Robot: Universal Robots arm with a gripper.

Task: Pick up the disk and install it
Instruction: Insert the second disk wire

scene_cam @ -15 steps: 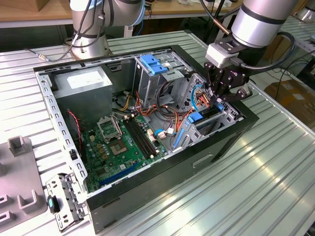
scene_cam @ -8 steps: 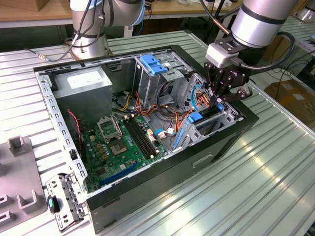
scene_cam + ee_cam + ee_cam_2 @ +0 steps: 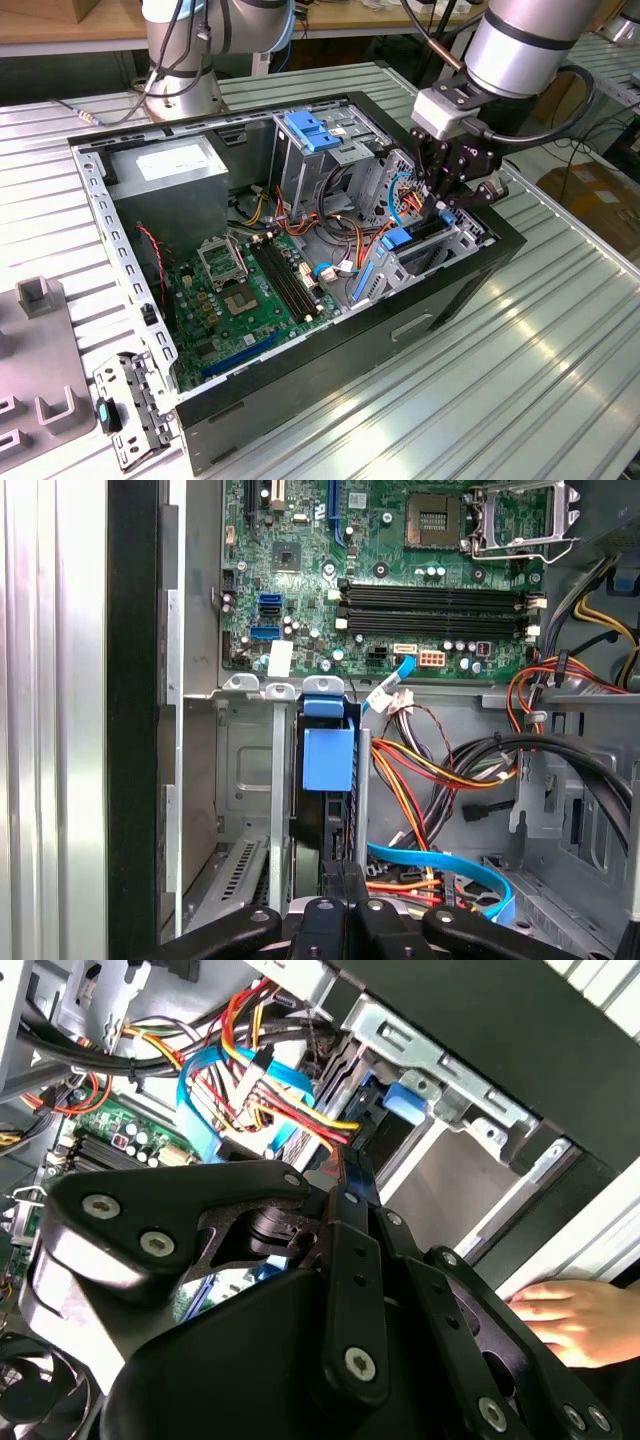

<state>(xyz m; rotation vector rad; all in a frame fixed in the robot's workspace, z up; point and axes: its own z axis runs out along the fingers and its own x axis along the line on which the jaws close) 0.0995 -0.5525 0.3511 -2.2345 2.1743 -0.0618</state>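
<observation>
The disk (image 3: 322,815) stands on edge inside the metal drive cage (image 3: 245,780) at the front corner of the open computer case (image 3: 300,400). Its dark body and blue side rail (image 3: 328,757) show between the cage walls. In the exterior view the disk (image 3: 425,232) sits low in the cage at the exterior view's right. My gripper (image 3: 440,200) hangs directly over it. In both wrist views the gripper (image 3: 345,875) (image 3: 345,1165) has its black fingers drawn together, tips at the disk's outer end, with nothing seen between them.
Red, yellow and blue cables (image 3: 440,780) crowd the space beside the cage. The motherboard (image 3: 240,290), a grey power-supply box (image 3: 170,170) and a light-blue latch plate (image 3: 315,130) lie deeper in the case. A person's hand (image 3: 570,1325) rests outside the case wall. A second arm's base (image 3: 185,60) stands behind.
</observation>
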